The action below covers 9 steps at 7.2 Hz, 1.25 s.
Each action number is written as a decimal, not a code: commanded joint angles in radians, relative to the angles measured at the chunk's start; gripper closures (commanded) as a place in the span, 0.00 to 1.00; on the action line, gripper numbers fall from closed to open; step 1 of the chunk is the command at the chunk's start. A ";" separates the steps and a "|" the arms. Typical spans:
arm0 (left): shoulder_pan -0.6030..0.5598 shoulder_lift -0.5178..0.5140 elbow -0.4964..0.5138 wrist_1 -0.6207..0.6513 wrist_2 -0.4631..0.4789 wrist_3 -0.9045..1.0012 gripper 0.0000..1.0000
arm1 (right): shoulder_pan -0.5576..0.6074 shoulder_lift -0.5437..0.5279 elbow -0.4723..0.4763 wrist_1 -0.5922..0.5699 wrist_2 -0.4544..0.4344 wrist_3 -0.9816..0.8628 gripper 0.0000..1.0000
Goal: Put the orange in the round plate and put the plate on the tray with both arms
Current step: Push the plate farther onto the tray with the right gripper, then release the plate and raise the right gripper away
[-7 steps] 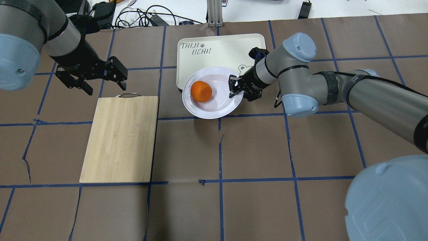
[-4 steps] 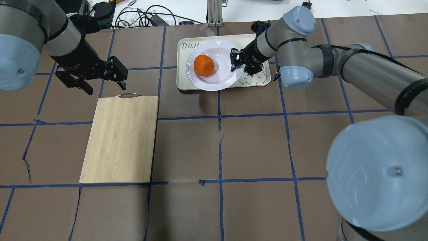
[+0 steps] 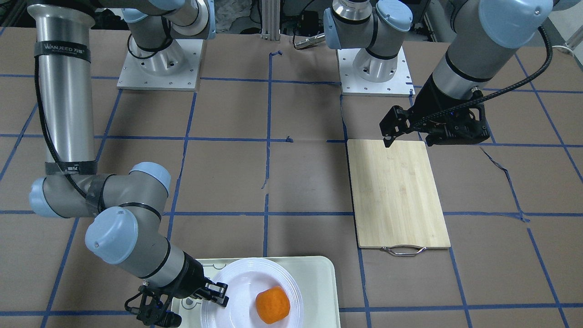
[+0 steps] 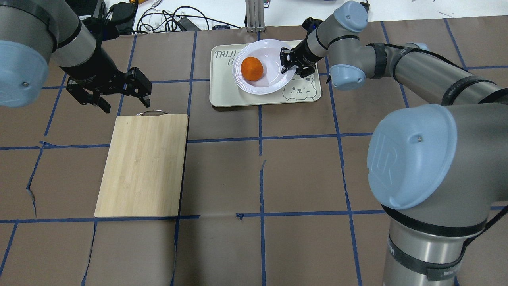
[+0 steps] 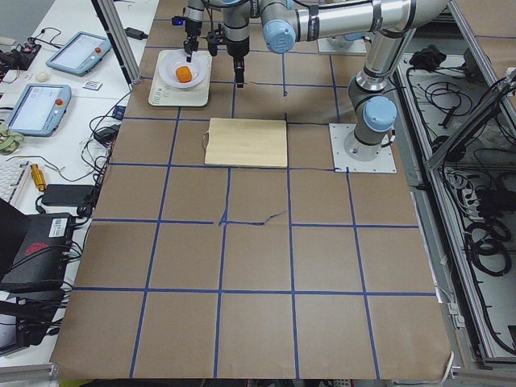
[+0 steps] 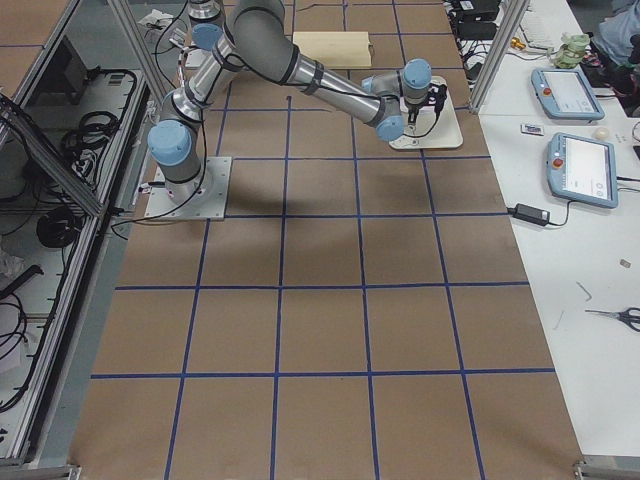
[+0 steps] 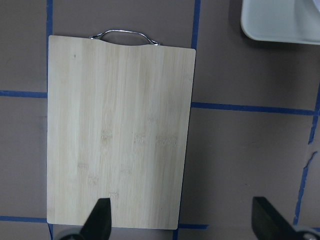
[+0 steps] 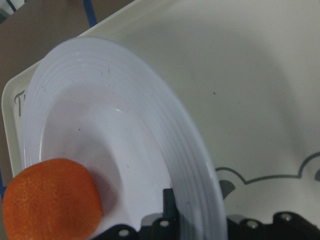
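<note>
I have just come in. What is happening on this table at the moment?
The right gripper holds the white plate by its rim over the tray. The orange sits in the plate. The plate looks tilted and not yet set down flat. The left gripper is open and empty, hanging near the handle end of the cutting board.

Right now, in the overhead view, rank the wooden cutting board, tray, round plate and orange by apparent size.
1-2. wooden cutting board and tray: nearly alike, and the tray lies farther away, so unranked.
3. round plate
4. orange
</note>
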 commanded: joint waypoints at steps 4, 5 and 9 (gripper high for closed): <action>0.000 0.001 0.000 -0.001 0.000 0.000 0.00 | -0.011 -0.049 -0.005 0.016 -0.132 0.047 0.00; 0.000 -0.001 0.000 -0.001 0.000 0.001 0.00 | -0.014 -0.101 -0.005 0.097 -0.139 0.004 0.00; 0.000 -0.001 0.000 -0.001 0.000 0.001 0.00 | -0.006 -0.427 0.018 0.528 -0.349 -0.232 0.00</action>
